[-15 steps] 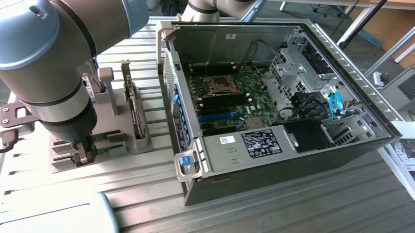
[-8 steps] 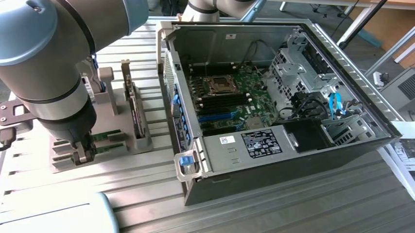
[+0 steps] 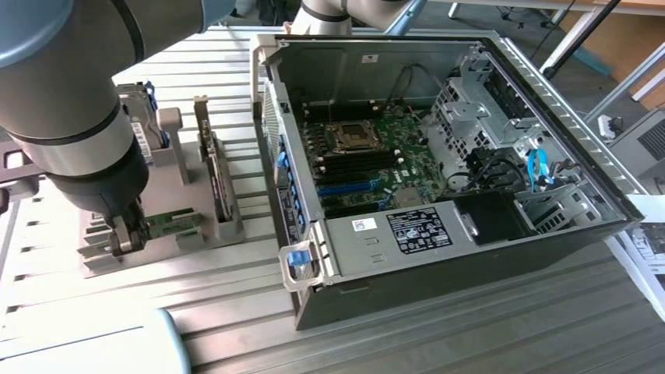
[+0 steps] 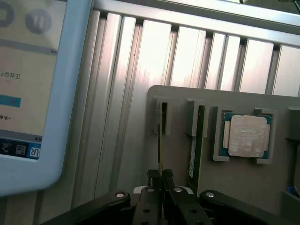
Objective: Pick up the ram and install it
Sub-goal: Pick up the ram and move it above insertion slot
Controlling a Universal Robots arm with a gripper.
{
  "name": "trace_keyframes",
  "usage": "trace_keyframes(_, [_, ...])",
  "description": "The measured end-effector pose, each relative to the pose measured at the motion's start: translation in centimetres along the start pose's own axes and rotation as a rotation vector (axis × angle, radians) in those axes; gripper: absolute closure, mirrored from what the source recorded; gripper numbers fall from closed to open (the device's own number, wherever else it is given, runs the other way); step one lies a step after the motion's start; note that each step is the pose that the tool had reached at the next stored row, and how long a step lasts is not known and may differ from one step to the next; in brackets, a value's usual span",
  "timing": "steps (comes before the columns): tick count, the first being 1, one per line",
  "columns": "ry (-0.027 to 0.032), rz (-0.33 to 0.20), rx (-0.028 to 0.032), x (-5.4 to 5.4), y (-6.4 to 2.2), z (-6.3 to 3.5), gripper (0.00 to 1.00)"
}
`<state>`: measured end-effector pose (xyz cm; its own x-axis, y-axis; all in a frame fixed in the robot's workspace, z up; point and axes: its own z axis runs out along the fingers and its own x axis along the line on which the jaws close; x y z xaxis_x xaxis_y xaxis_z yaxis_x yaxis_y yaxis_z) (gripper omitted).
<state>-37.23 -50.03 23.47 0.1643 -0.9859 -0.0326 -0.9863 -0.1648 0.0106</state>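
The ram (image 4: 160,140) is a thin green stick seen edge-on, standing upright in a slot of the grey holder (image 4: 234,187). My gripper (image 4: 159,176) is shut on the ram's middle, one dark finger pressed to each face. In the exterior view the gripper (image 3: 130,236) hangs low at the front of the holder (image 3: 156,253), and the ram (image 3: 174,224) shows as a green strip beside the fingers. A second green stick (image 4: 198,140) stands in the neighbouring slot.
A square silver processor chip (image 4: 247,136) lies in a pocket of the holder. An expansion card (image 3: 213,175) stands upright behind. The open computer case (image 3: 311,273) with its motherboard (image 3: 374,164) is on the exterior view's right. A white tablet (image 4: 70,93) lies close by on the slatted metal table.
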Motion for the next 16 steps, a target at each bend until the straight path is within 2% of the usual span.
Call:
trace_keyframes(9, [0.0000, 0.000, 0.0001, -0.1, 0.02, -2.66, 0.86])
trace_keyframes(12, [0.0001, 0.000, 0.0000, -0.2, 0.03, -3.99, 0.86])
trace_keyframes(16, [0.0001, 0.000, 0.0000, -0.3, 0.05, -6.38, 0.86])
